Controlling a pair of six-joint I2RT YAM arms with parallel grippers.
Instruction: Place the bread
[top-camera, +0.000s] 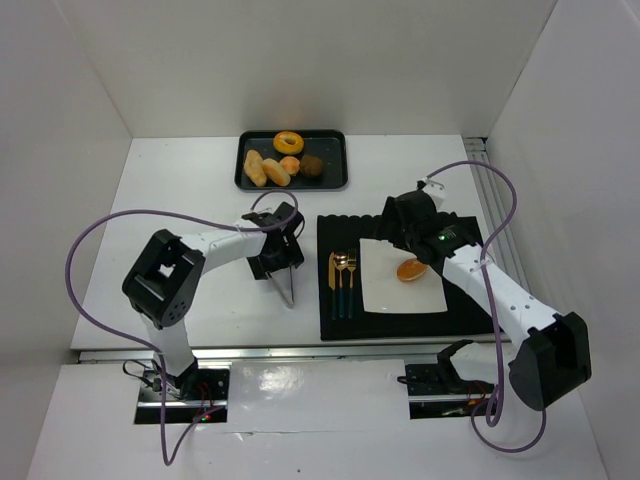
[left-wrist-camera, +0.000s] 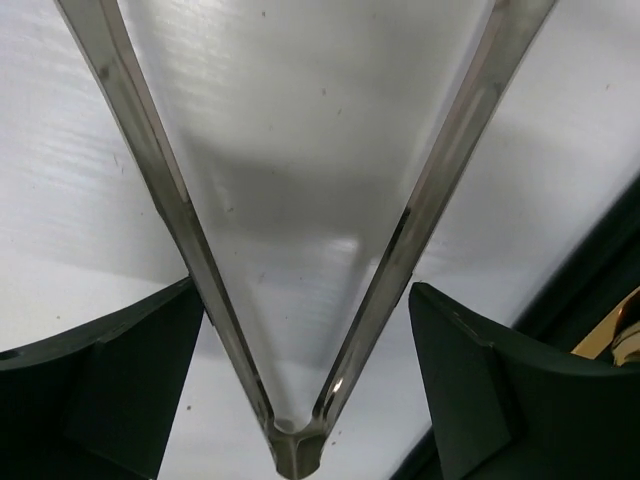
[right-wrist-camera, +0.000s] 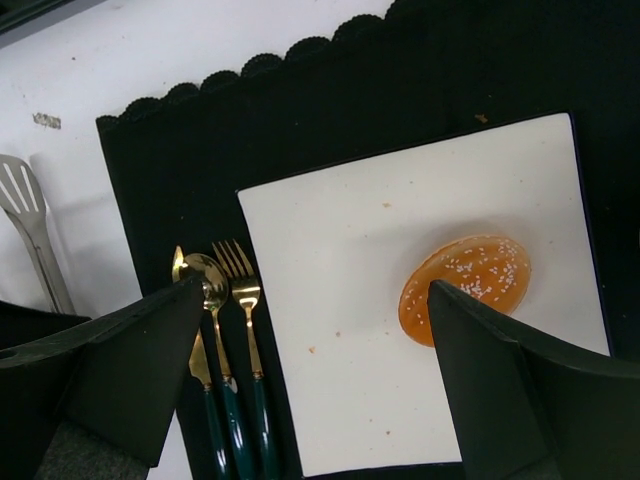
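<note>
A sesame bun (top-camera: 411, 270) lies on the right part of the white square plate (top-camera: 385, 295); it also shows in the right wrist view (right-wrist-camera: 465, 287) on the plate (right-wrist-camera: 330, 260). My right gripper (top-camera: 400, 232) hovers open and empty over the plate (right-wrist-camera: 315, 300). Metal tongs (top-camera: 289, 288) lie on the white table left of the mat. My left gripper (top-camera: 275, 262) is open over them. In the left wrist view the tongs' spread arms (left-wrist-camera: 420, 200) run between my fingers (left-wrist-camera: 305, 290), hinge end at the bottom of the view.
A black tray (top-camera: 335, 140) at the back holds several breads and a doughnut. The plate sits on a black placemat (top-camera: 325, 230), beside gold and green cutlery (top-camera: 342, 285). White walls enclose the table on three sides.
</note>
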